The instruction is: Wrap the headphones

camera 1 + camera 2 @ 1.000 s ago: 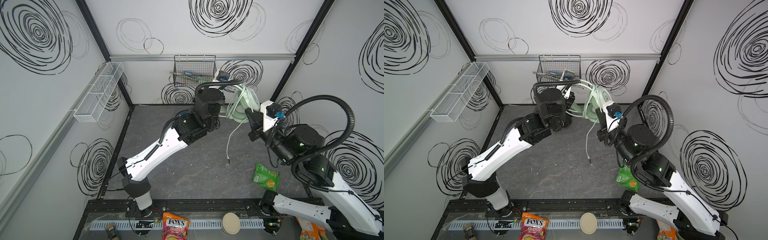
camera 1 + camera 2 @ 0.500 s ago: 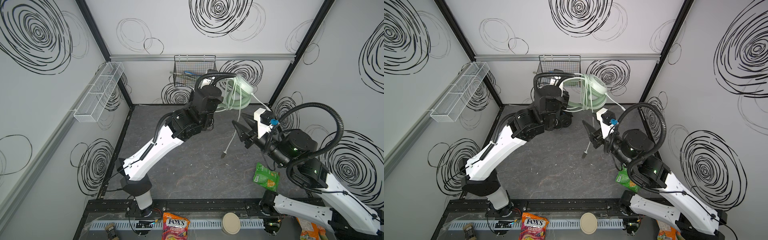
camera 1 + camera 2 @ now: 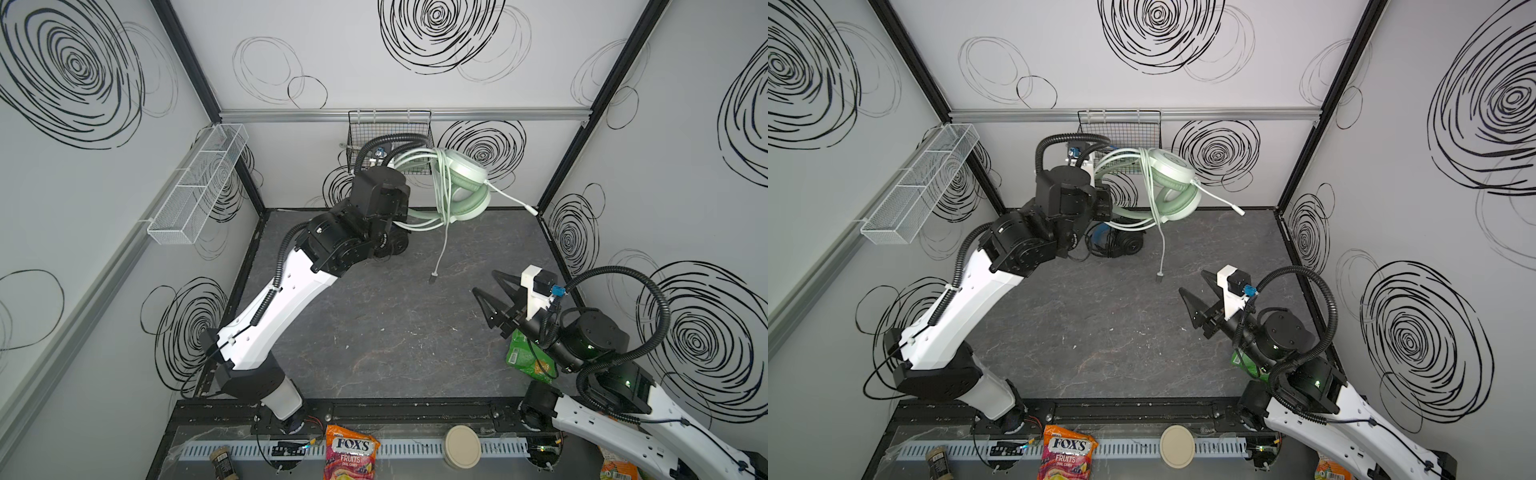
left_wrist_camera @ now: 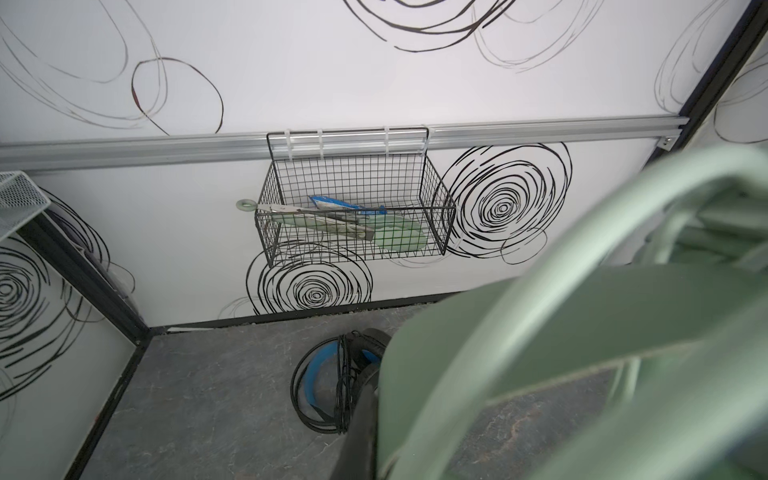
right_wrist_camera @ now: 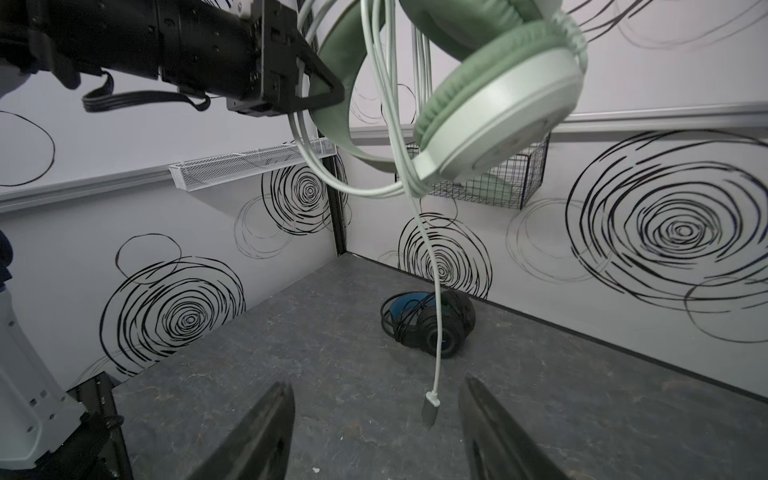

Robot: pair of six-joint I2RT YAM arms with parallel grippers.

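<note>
- Green headset [image 3: 461, 183]: I have it up in the air near the back wall, above the floor [image 3: 374, 340] and touching nothing but my left claw. Its long axis runs about level, from the headband [image 5: 332, 124] at the claw out to the cups [image 5: 498, 104], which point toward the right wall
- Black headset [image 3: 1121, 243]: it lies on the floor at the back, under the left arm, with its dark lead coiled round it. I judge that one done
- Right claw [image 3: 484, 281]: the jaws stand wide apart and hold nothing. It is held high, well to the right of the green set and aimed at the hanging tail
- Left claw [image 5: 320, 89]: clamped tight on the headband, with some pale strands caught alongside
- Cable [image 5: 428, 266]: several turns are looped over the headband and cups, so I reckon the wrapping is mostly in. One tail hangs loose, straight down
- Plug [image 5: 430, 405]: it dangles free high above the floor, tip down, in front of my open right jaws. What is left, as I see it, is to catch that end and wind or tuck it in
</note>
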